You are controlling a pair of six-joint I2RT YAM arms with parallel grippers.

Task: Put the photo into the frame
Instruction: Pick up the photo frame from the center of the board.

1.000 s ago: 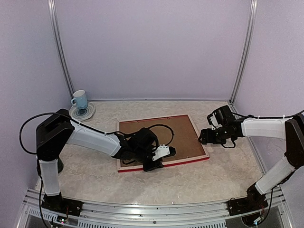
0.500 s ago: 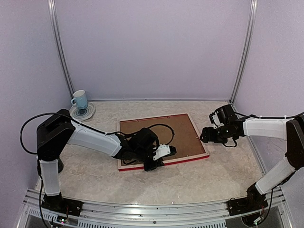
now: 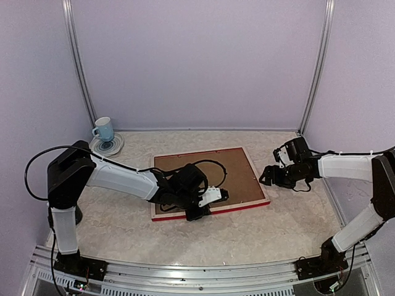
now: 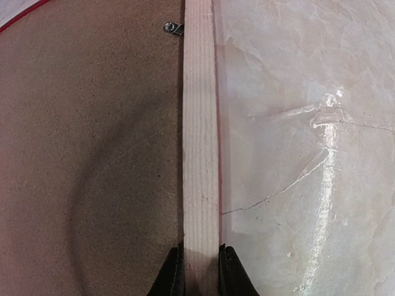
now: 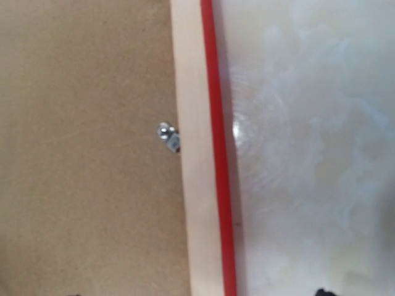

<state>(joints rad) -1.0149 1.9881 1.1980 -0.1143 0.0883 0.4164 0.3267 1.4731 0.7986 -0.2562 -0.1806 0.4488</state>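
Left wrist | left gripper [image 4: 200, 262] clamped the frame [image 4: 200, 123] bar, probably steadying it | right gripper [image 3: 266, 177] hung open beside its right edge

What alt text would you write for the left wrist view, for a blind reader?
The left gripper pinches a pale wooden bar of the frame, which runs straight up the picture. Brown backing board lies left of it, marbled table right.

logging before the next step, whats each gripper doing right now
left gripper: closed on the frame's pale wood bar.
right gripper: open, holding nothing, by the frame's right edge.
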